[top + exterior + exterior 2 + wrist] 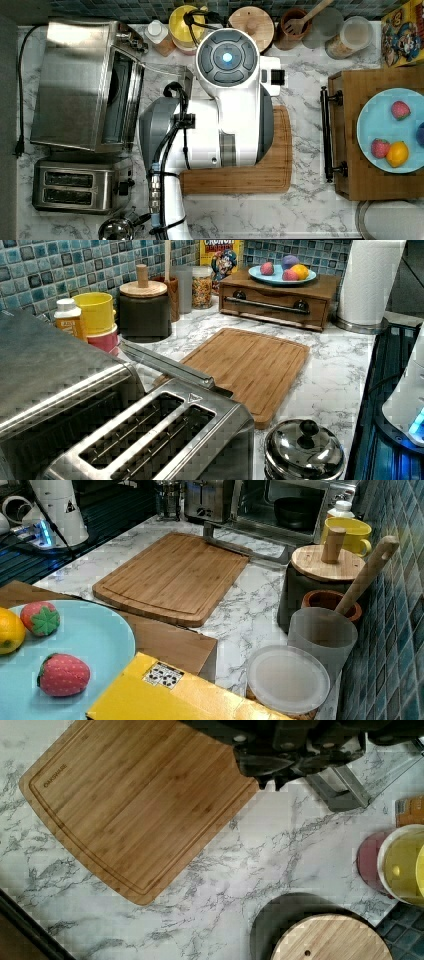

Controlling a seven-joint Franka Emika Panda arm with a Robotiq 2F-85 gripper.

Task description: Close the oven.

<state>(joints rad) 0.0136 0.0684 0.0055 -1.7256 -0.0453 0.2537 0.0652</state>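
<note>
My gripper (280, 767) is hovering beside the oven (80, 85)'s dropped door (165, 362); I cannot tell its spread. The oven is standing at the top view's left. I am judging a lift under the handle (245, 550) best. 1 oven, 1 toaster (80, 185), 1 cutting board (170, 575).

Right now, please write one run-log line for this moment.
task: close oven | oven door: open, down | end effector: near door handle | contact: unclear
</note>
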